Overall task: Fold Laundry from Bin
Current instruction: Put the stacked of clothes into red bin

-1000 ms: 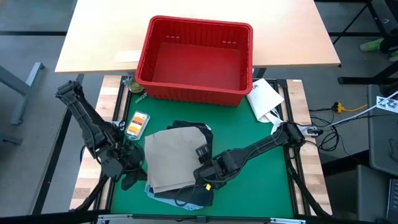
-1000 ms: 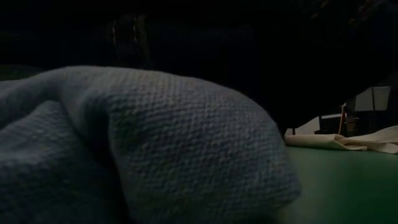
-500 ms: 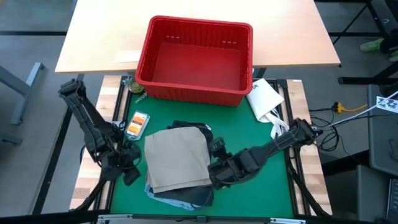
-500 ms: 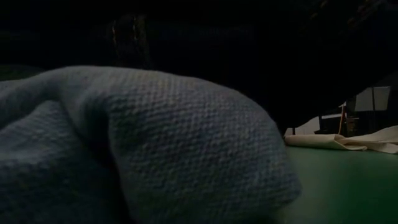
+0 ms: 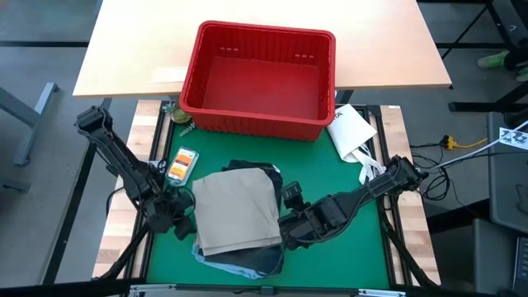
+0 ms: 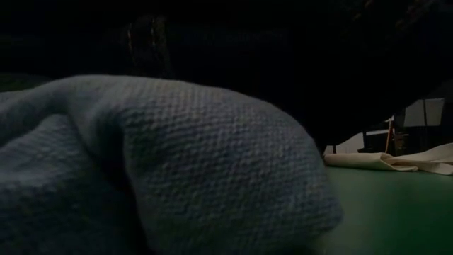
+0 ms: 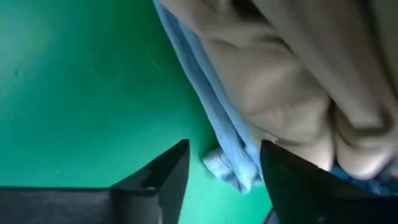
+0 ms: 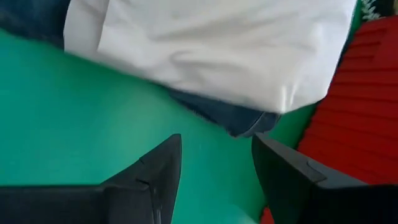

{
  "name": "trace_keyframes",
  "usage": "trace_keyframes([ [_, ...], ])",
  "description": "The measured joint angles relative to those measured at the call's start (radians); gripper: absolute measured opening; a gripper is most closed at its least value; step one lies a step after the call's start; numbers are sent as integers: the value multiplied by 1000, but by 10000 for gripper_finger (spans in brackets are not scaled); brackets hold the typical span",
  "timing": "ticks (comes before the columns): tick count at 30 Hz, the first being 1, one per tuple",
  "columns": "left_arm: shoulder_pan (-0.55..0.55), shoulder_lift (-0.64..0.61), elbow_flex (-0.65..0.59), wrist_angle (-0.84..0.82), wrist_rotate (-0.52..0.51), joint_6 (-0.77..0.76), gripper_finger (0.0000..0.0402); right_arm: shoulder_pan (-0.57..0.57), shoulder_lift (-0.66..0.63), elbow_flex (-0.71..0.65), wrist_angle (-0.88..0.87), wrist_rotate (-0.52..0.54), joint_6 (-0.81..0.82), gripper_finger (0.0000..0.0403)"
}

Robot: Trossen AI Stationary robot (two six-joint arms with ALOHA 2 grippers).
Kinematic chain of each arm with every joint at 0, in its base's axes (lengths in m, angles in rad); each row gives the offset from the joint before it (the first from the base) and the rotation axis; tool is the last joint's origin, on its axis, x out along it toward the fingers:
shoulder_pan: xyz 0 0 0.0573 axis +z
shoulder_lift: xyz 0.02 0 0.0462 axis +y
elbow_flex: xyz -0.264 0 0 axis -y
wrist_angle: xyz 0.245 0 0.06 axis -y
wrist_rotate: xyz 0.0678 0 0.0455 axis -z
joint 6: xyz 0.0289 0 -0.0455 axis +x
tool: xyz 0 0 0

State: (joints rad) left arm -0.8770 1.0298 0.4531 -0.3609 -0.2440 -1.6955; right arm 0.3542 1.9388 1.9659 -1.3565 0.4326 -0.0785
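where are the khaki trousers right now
In the high view the khaki trousers top the garment pile on the green mat, in front of the red bin.

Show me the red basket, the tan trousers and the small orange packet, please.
red basket point(image 5: 330, 82), high view, its right wall.
tan trousers point(image 5: 235, 210), high view, middle of the folded top.
orange packet point(image 5: 182, 163), high view, its centre.

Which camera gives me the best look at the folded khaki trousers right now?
The high view: the khaki trousers lie whole on top of the garment stack on the green mat. The left wrist view shows only a tan edge above light blue cloth; the right wrist view a pale, washed-out part over denim. The low view shows none of them.
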Motion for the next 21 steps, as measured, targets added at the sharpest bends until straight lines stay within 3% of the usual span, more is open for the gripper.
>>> trace_keyframes([
  [6,52,0,-96,106,-17,-28,227,8,-18,0,-110,3,27,198],
  [15,90,45,-141,179,-34,-25,230,14,-110,-9,-212,57,100,198],
  [21,90,164,-142,326,-53,-23,231,19,-232,-129,-213,131,209,198],
])
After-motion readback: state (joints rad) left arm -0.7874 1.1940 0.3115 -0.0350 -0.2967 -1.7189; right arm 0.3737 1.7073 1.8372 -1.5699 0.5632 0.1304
